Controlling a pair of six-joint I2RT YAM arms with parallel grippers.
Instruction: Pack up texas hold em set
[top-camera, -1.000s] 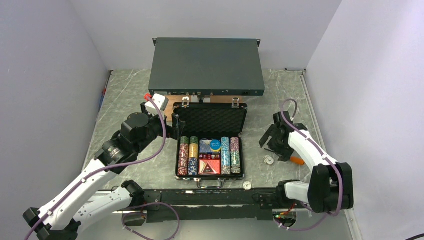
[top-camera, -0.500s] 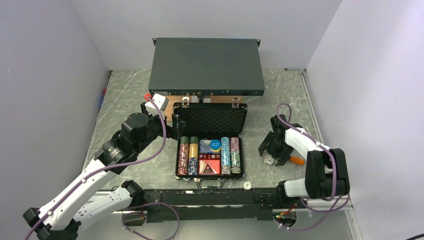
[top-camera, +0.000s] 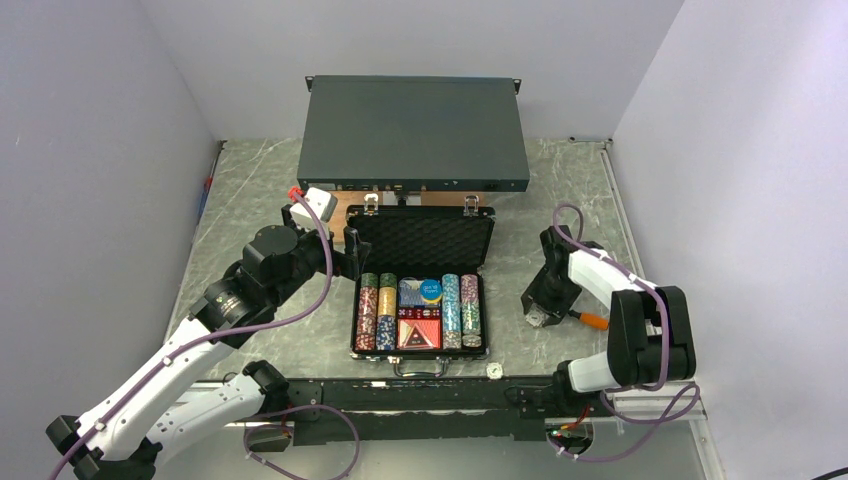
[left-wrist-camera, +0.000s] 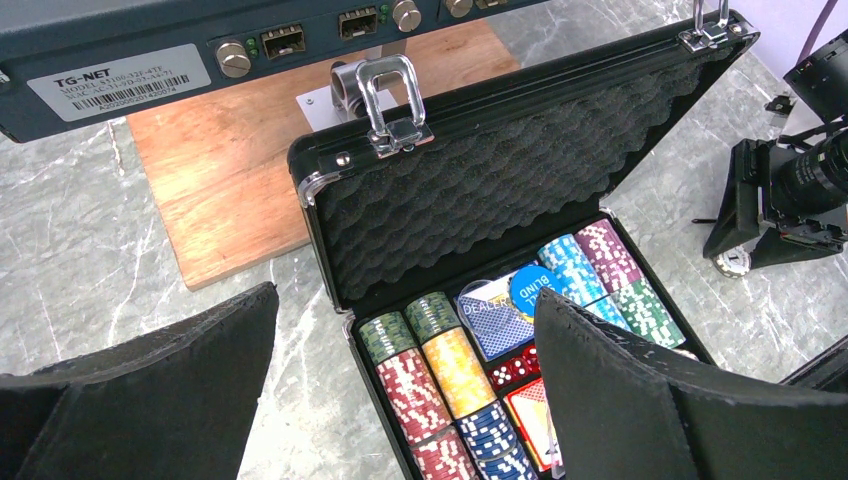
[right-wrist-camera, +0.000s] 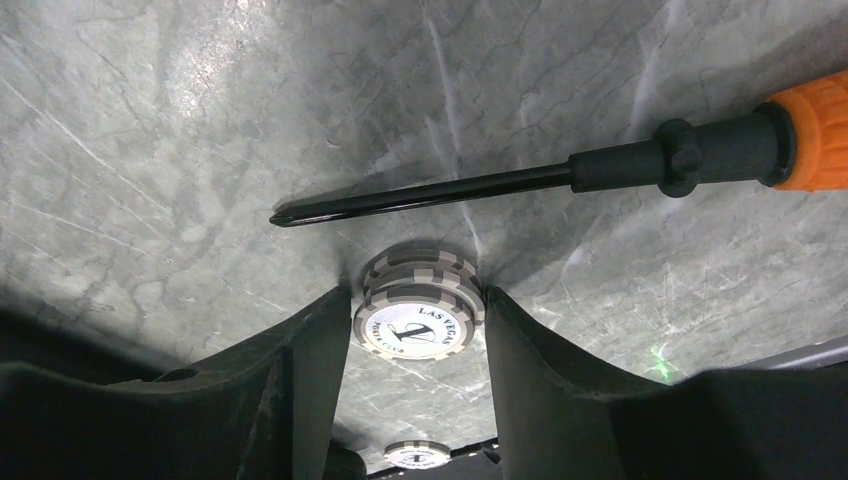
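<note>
The black briefcase (top-camera: 421, 342) lies open mid-table with its foam lid (top-camera: 425, 240) raised. Inside are rows of poker chips (left-wrist-camera: 440, 370), card decks (left-wrist-camera: 495, 320), red dice (left-wrist-camera: 510, 368) and a blue disc (left-wrist-camera: 528, 285). My left gripper (left-wrist-camera: 405, 300) is open, hovering over the case's left edge with nothing between its fingers. To the right of the case, a short stack of grey-and-white chips (right-wrist-camera: 415, 325) lies on the table. My right gripper (right-wrist-camera: 418, 310) has one finger against each side of that stack. In the top view the stack is still visible between the right gripper's fingers.
An orange-handled screwdriver (right-wrist-camera: 600, 175) lies just beyond the chip stack, also visible as the screwdriver (top-camera: 594, 321). One more grey chip (top-camera: 494, 370) sits near the front rail. A large dark rack box (top-camera: 415, 130) and a wooden board (left-wrist-camera: 230, 170) stand behind the case.
My right gripper has come down over the grey chip stack and its fingers have narrowed from wide open until they meet the chips. The left arm has not moved.
</note>
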